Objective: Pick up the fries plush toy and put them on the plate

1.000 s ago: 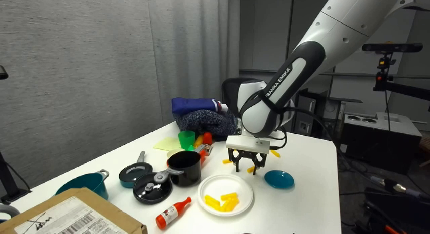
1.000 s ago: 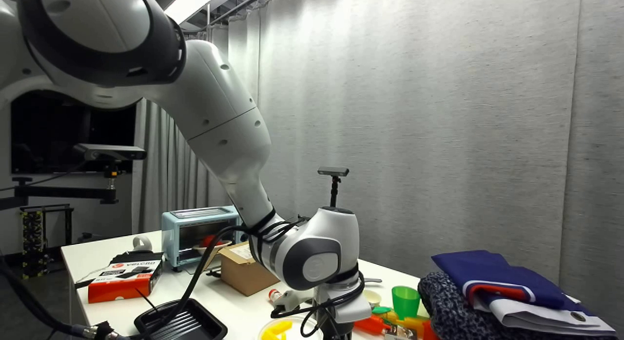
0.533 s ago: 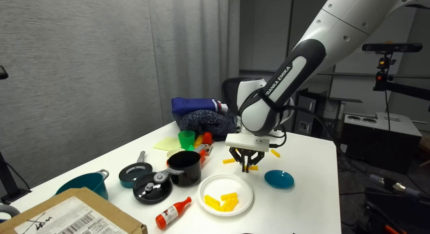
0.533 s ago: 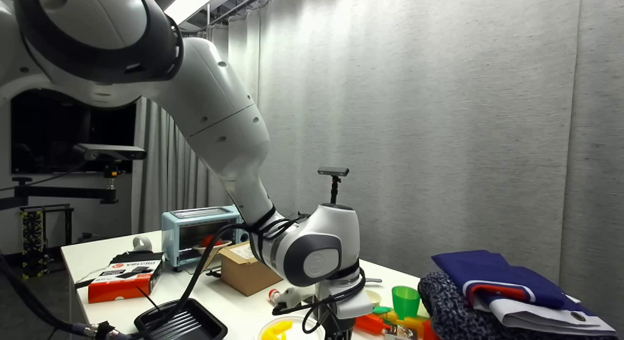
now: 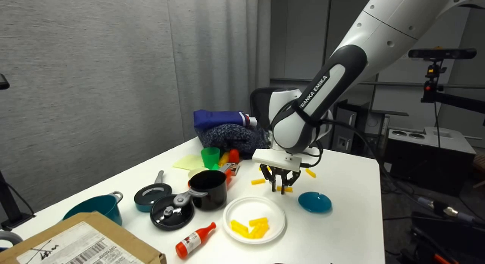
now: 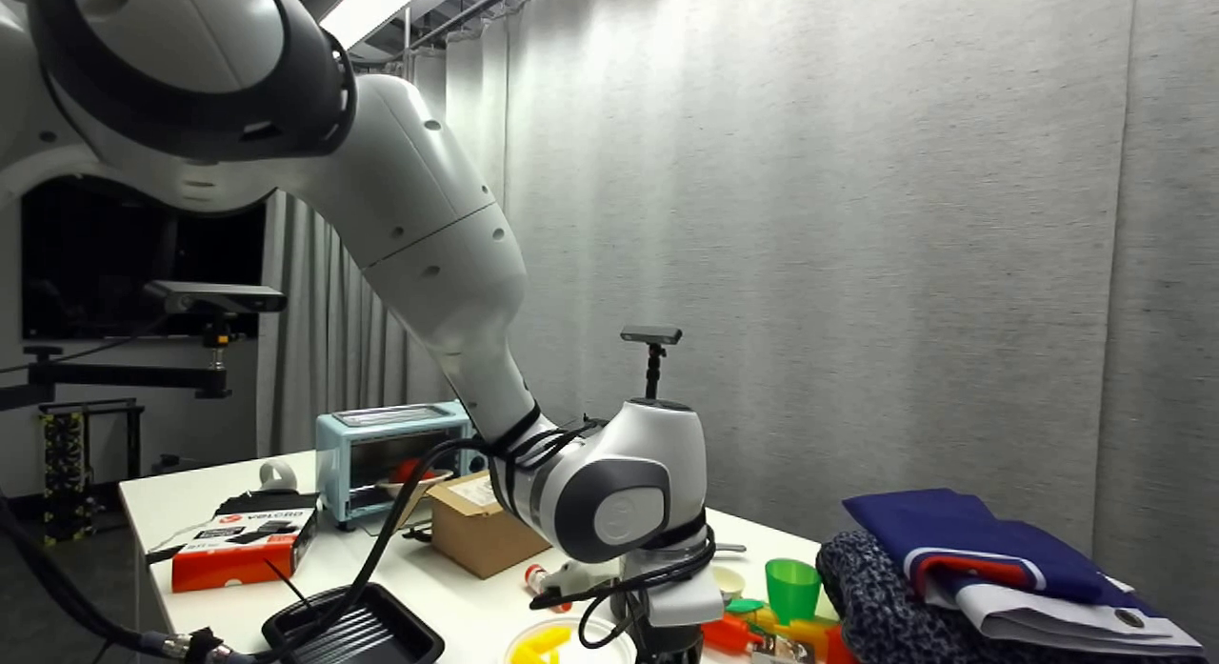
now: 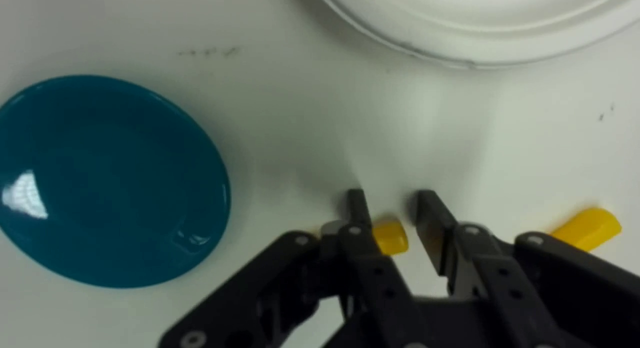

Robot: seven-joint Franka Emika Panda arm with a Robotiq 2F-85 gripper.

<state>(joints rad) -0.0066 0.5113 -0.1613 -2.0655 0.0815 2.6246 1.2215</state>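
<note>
My gripper [image 5: 278, 191] is low over the table, partly open, fingers pointing down. One fry piece [image 5: 286, 189] lies on the table behind the fingers, crosswise. In the wrist view my gripper [image 7: 390, 193] has a gap between its fingertips; the end of that yellow fry [image 7: 392, 238] shows in the gap, apart from the right finger, and the left finger hides the rest. Other fries lie on the table, left of the gripper [image 5: 258, 181] and behind it [image 5: 310, 173]. The white plate [image 5: 274, 219] stands nearer the camera, with several fries [image 5: 259, 230] on it.
A teal dish [image 5: 315, 202] stands close right of the gripper in an exterior view. Left of the plate are a red bottle [image 5: 195, 240], a black pot [image 5: 208, 192] and a lid [image 5: 172, 214]. A cardboard box [image 5: 81, 241] stands at the front left.
The gripper was wide open around the fry one second ago, then nearly shut half a second ago, and now stands partly open again. The fry has turned and shifted slightly right.
</note>
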